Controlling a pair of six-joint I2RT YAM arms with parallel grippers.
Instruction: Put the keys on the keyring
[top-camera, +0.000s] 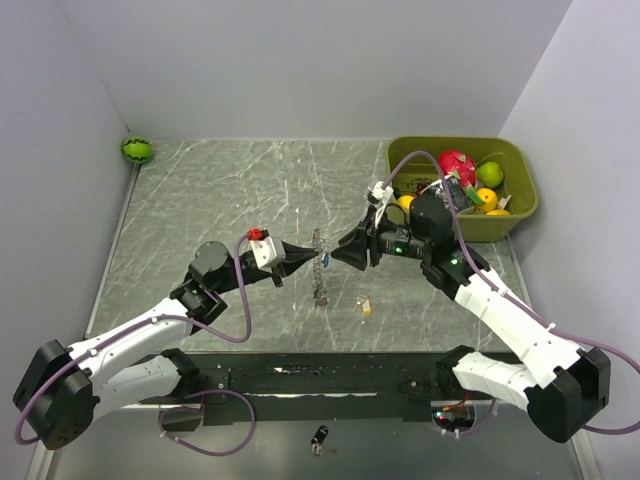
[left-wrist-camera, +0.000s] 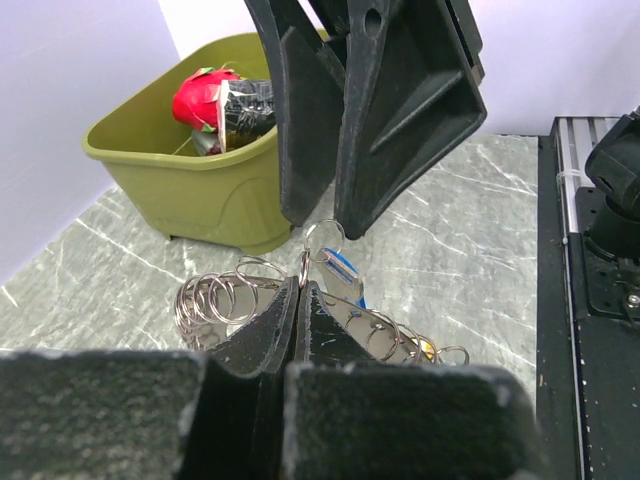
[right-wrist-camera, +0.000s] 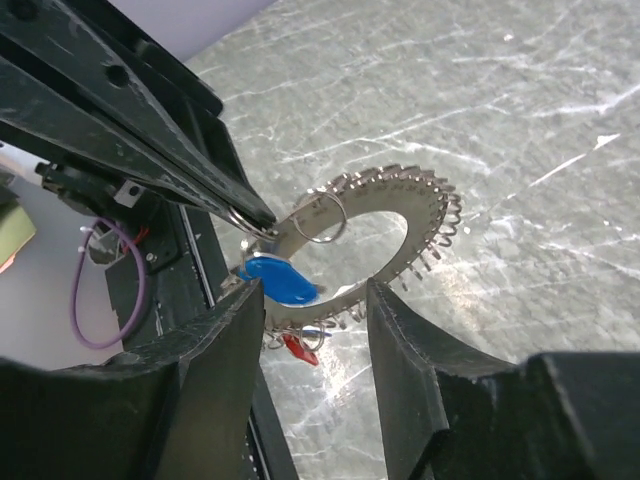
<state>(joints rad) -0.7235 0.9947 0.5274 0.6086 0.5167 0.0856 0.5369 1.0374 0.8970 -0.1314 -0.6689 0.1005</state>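
The keyring (top-camera: 318, 262) is a toothed grey metal ring with several small split rings on its edge, held upright above the table. My left gripper (top-camera: 306, 259) is shut on its rim, as the left wrist view (left-wrist-camera: 303, 283) shows. A blue-headed key (right-wrist-camera: 280, 282) and a red-headed key (right-wrist-camera: 300, 348) hang from the ring (right-wrist-camera: 425, 215). My right gripper (top-camera: 341, 255) is open, its fingers (right-wrist-camera: 215, 370) apart just short of the ring's lower edge, touching nothing. A yellow key (top-camera: 366, 306) tag lies on the table below.
A green bin (top-camera: 520, 215) of toy fruit stands at the back right, behind the right arm. A small watermelon ball (top-camera: 137, 150) sits in the back left corner. A black fob (top-camera: 318, 437) lies past the black rail (top-camera: 320, 375) at the front.
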